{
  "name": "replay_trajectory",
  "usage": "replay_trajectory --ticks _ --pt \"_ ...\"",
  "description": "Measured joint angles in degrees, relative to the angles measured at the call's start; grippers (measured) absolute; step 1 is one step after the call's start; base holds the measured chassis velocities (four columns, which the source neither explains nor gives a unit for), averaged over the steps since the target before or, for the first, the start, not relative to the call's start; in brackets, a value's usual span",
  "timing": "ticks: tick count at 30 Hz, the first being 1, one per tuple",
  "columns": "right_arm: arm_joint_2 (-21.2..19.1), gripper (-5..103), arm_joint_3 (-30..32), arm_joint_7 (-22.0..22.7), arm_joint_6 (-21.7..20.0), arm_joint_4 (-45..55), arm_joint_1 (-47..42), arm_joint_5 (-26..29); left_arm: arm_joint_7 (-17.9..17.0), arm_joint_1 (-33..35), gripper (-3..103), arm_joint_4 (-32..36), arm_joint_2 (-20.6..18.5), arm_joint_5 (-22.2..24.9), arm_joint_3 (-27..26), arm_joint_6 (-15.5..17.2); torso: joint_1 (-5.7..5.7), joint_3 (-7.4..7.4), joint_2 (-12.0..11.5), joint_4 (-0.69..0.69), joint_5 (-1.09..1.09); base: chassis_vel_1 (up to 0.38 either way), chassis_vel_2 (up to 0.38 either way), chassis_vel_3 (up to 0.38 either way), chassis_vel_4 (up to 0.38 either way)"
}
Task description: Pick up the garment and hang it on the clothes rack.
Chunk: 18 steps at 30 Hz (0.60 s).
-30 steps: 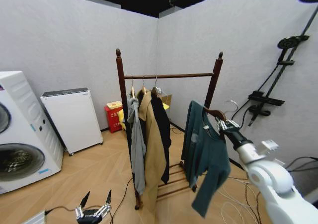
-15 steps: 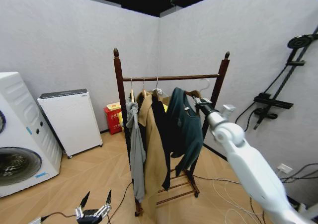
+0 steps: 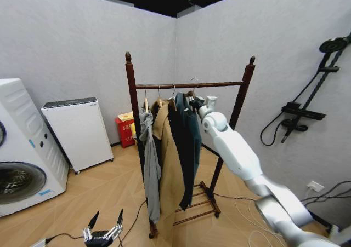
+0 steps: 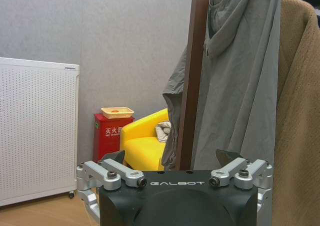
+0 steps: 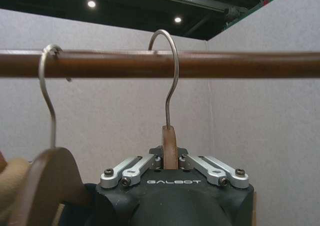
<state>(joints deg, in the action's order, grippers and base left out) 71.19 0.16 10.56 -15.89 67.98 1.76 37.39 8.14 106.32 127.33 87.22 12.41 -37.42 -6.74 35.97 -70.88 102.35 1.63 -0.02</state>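
Head view: the teal-blue soft-fabric garment [image 3: 189, 132] hangs lengthwise straight down at the horizontal bar of the tall reddish-brown wooden clothes rack [image 3: 241, 96], just beside a dark coat, a long tan coat [image 3: 170, 165] and a grey hooded jacket [image 3: 149, 159]. The white right arm reaches up, its right gripper [image 3: 195, 101] at the hanger's neck. The left gripper [image 3: 102, 233] sits low over the wood-pattern floor, fingers spread apart.

Left wrist view: the left gripper's [image 4: 175, 173] metal fingers stand open, facing the rack post, grey jacket and a yellow chair [image 4: 142, 148].

Right wrist view: the right gripper [image 5: 170, 158] is clamped on the wooden hanger neck; the steel hook [image 5: 167, 70] arches over the round bar, whether resting on it I cannot tell.
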Motion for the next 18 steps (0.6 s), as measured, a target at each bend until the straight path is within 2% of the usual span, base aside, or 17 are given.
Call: replay_trajectory --ticks 6,12,14,15,16,17,18 --pt "1.65 9 0.07 -0.61 0.88 -3.53 0.69 -1.68 0.0 0.0 100 0.0 0.0 0.0 0.0 0.0 0.0 0.01 0.0 0.01 0.0 0.0 0.0 0.0 0.0" --pt "-0.17 9 1.97 -1.32 0.07 2.58 -4.14 -0.91 0.0 0.0 100 0.0 0.0 0.0 0.0 0.0 -0.02 0.04 0.03 0.01 -0.01 0.0 0.0 0.0 0.0" --pt "-2.26 19 3.21 -1.97 -0.4 6.89 -6.65 0.79 -0.01 -0.01 100 0.01 0.0 0.0 0.0 0.0 0.02 -0.01 0.0 0.0 0.08 0.0 0.0 0.0 0.0" --pt "-2.26 19 3.21 -1.97 -0.4 6.89 -6.65 0.79 -0.01 -0.01 100 0.01 0.0 0.0 0.0 0.0 0.02 -0.01 0.0 0.0 0.08 0.0 0.0 0.0 0.0" --pt "-3.22 24 3.87 -2.04 -0.57 8.69 -7.39 1.19 0.05 0.0 100 0.0 0.01 0.0 0.02 0.0 0.02 -0.01 0.0 0.0 0.02 0.0 0.0 0.0 0.0" --pt "-5.53 24 4.91 -2.17 -1.24 11.74 -8.84 2.07 0.01 -0.01 100 0.0 0.0 0.0 0.0 0.0 -0.01 0.01 0.01 -0.01 0.01 0.0 0.0 0.0 0.0" --pt "-7.93 35 5.94 -2.21 -2.08 14.5 -10.22 2.7 0.02 0.0 100 0.0 0.0 0.0 0.01 0.0 -0.01 0.01 0.01 0.01 0.03 0.0 0.0 0.0 0.0"
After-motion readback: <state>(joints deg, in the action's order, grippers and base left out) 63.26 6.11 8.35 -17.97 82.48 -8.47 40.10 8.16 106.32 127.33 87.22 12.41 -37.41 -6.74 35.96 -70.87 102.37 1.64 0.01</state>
